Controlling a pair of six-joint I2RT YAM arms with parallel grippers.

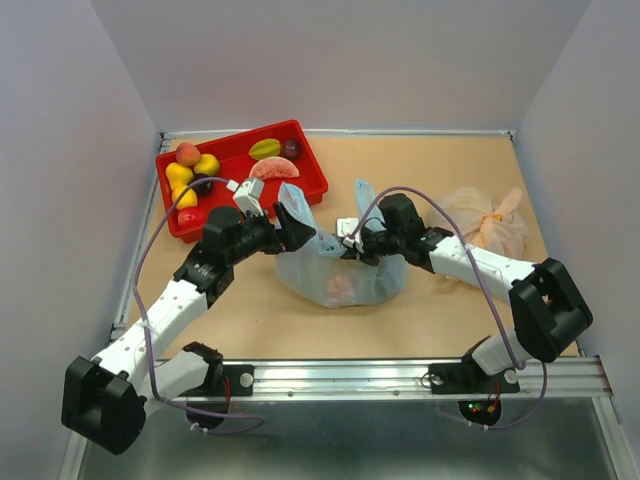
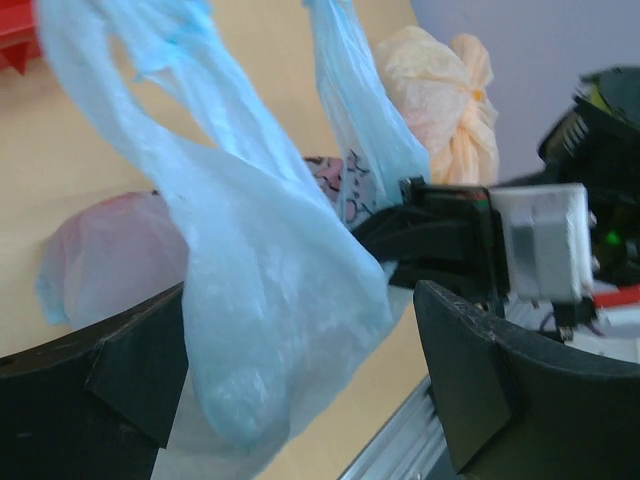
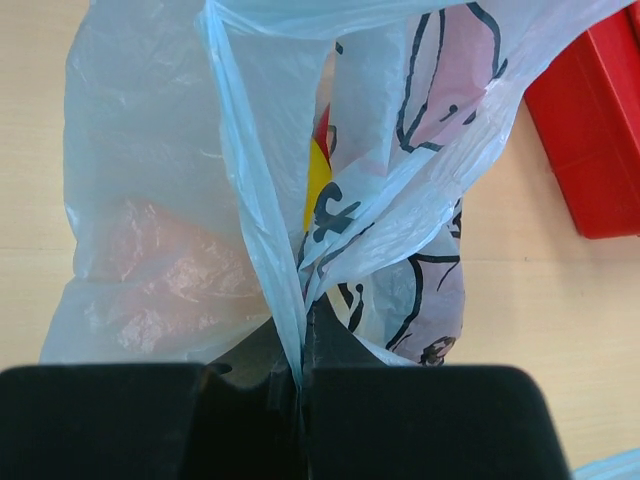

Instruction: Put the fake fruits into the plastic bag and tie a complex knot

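Note:
The light-blue plastic bag (image 1: 335, 268) lies mid-table with a pinkish fruit (image 1: 340, 288) showing through its film. No knot shows; the handle strips (image 1: 364, 194) stand apart. My left gripper (image 1: 292, 230) is at the bag's left side, and in the left wrist view my left gripper (image 2: 305, 335) is open wide with bag film (image 2: 270, 300) hanging between the jaws. My right gripper (image 1: 353, 243) is shut on a strip of the bag; the right wrist view shows my right gripper (image 3: 302, 345) pinching the film (image 3: 250, 180). Several fake fruits (image 1: 205, 168) lie in the red tray (image 1: 313, 180).
A pale orange-beige bag (image 1: 490, 222), tied shut, sits at the right behind my right arm and shows in the left wrist view (image 2: 440, 95). The tray stands at the back left. A metal rail (image 1: 400, 375) runs along the near edge.

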